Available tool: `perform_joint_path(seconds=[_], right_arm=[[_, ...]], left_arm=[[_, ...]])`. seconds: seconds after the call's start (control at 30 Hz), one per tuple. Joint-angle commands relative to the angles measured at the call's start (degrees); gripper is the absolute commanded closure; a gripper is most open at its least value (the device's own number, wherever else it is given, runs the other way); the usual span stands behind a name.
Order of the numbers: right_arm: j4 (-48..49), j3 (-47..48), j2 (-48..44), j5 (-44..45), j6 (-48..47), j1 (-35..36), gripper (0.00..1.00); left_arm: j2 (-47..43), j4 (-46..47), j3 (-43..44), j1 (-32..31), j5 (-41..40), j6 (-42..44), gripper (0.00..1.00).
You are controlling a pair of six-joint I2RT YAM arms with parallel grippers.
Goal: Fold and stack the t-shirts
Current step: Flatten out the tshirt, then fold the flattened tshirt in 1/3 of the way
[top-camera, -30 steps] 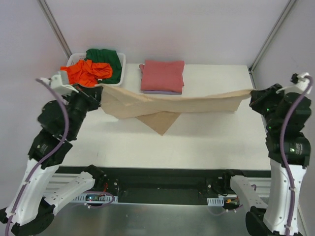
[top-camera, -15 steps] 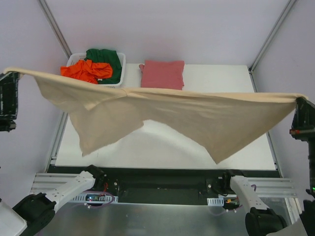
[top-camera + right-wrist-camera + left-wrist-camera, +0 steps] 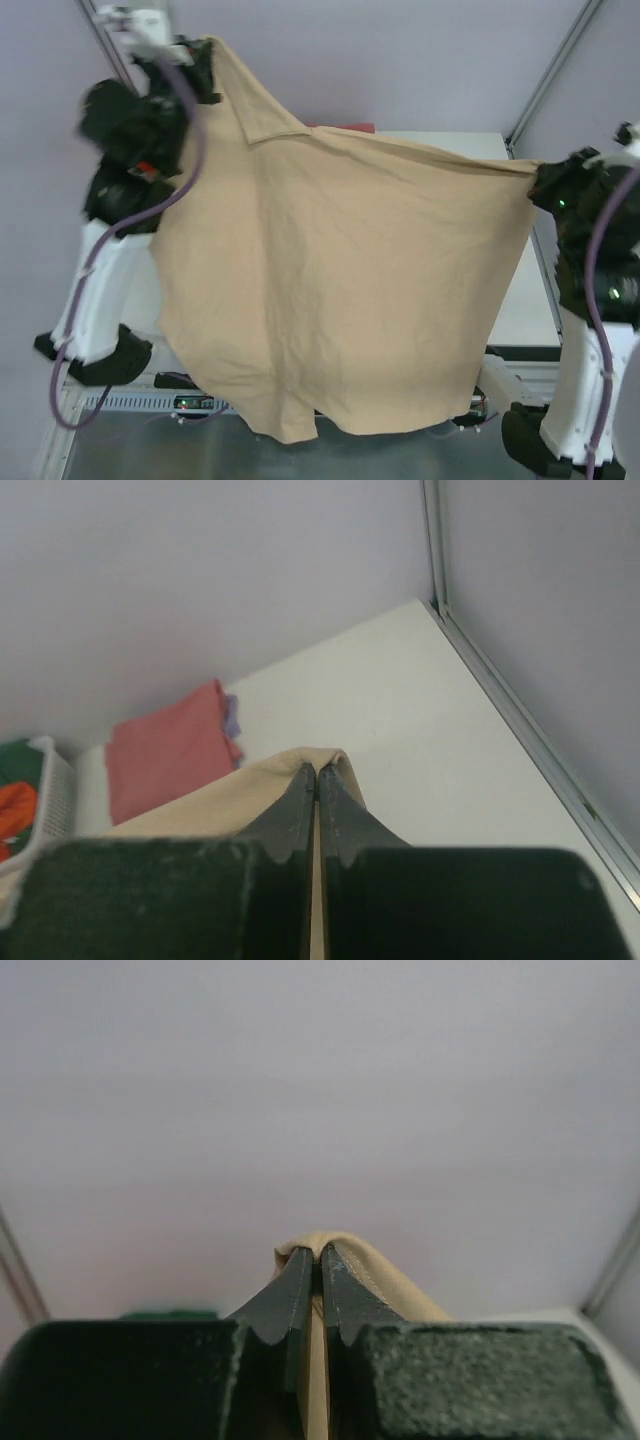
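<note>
1. The tan-beige t-shirt (image 3: 340,290) was held up off the table (image 3: 400,710), spread wide between the two pincers and hanging below them, so that most of the table was hidden in the top view.
2. The left pincer (image 3: 318,1256) was pressed together on a fold of that shirt's upper edge.
3. The right pincer (image 3: 317,772) was likewise clamped on the opposite end of that edge.
4. Beyond the right pincer and to its left, the pinkish-red t-shirt (image 3: 165,760) was seen folded on the table, with the pale lavender t-shirt (image 3: 232,716) showing from under its edge.
5. Farther left of that pincer, the dark green t-shirt (image 3: 18,755) and the orange t-shirt (image 3: 8,815) were seen in the white basket (image 3: 55,778).
</note>
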Motion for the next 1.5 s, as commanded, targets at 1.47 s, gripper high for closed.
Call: perform_joint_path(seconds=[1.47], right_arm=[[23.78, -11.67, 52.85, -15.58, -5.81, -4.17, 1.0]], left_arm=[[15.87, 3.65, -47.1, 11.72, 6.51, -29.9, 1.0]])
